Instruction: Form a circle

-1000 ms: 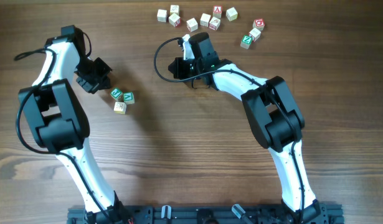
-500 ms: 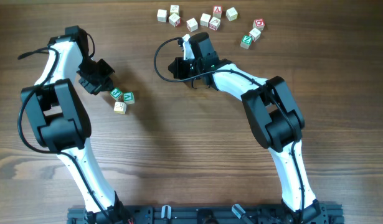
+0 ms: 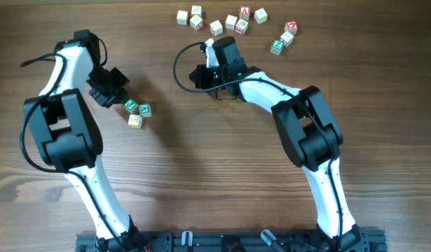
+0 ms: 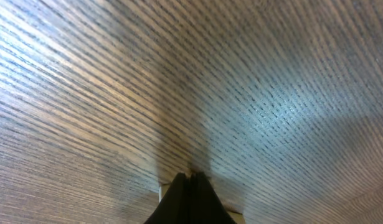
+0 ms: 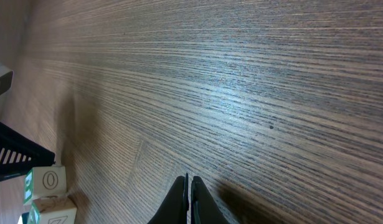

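The left end effector (image 4: 191, 182) is closed on nothing, its tip just beside the circle (image 3: 137, 112) (three cubes clustered on the counter (image 3: 201, 161)). The right end effector (image 5: 189, 185), likewise closed and empty, sits well apart.

We look straight down on the bench (image 3: 201, 175) from overhead, far enough to take in the whole spread, with the robot base (image 3: 222, 241) at 6 o'clock. Our left wrist view sits very near the wood, facing along the left fingers (image 4: 179, 202) at 6 o'clock. Our right wrist view skims low past the right fingers (image 5: 177, 202), catching cubes (image 5: 49, 193) at 8 o'clock. All three share the bench.
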You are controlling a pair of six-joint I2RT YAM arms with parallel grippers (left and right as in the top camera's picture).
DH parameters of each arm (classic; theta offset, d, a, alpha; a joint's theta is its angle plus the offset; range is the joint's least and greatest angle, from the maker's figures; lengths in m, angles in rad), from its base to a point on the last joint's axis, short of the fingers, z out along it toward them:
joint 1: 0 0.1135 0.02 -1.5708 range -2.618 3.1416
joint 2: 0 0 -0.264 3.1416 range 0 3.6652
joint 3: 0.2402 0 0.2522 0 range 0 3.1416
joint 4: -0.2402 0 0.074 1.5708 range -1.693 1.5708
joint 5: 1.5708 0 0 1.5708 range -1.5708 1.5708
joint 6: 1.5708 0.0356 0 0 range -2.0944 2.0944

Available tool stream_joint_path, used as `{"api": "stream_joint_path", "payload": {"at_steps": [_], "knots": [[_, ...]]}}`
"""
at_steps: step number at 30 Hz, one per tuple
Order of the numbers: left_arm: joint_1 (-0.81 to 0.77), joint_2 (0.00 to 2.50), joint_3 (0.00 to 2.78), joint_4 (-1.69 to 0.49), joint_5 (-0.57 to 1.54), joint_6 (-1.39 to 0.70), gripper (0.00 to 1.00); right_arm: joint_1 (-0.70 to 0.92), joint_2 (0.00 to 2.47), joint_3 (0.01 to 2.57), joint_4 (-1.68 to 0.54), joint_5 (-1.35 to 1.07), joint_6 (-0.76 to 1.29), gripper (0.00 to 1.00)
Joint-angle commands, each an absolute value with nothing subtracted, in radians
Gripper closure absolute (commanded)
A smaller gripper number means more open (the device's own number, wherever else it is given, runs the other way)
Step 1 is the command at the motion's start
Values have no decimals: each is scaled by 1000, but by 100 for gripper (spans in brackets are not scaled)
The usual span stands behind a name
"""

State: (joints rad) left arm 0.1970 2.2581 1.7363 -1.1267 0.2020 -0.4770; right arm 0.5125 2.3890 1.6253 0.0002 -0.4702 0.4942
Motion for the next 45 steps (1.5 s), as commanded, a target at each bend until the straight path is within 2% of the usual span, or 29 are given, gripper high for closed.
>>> {"api": "stream_joint_path", "payload": {"at_steps": [1,12,19,23,40,45], "knots": [[191,2268,1732,-1135,193,-476,96,516,2415,1623,3,-468,501,95],[191,2268,1732,-1118,192,-476,96,516,2415,1623,2,-468,501,96],[191,2268,1732,-973,194,-478,96,516,2415,1623,2,-468,501,96],[187,2268,1732,-921,300,-479,95,516,2415,1623,2,-467,501,96],[117,2268,1732,-932,324,-475,96,519,2415,1623,3,-464,502,96],[138,2268,1732,-916,267,-476,96,537,2415,1623,3,-576,523,96]]}}
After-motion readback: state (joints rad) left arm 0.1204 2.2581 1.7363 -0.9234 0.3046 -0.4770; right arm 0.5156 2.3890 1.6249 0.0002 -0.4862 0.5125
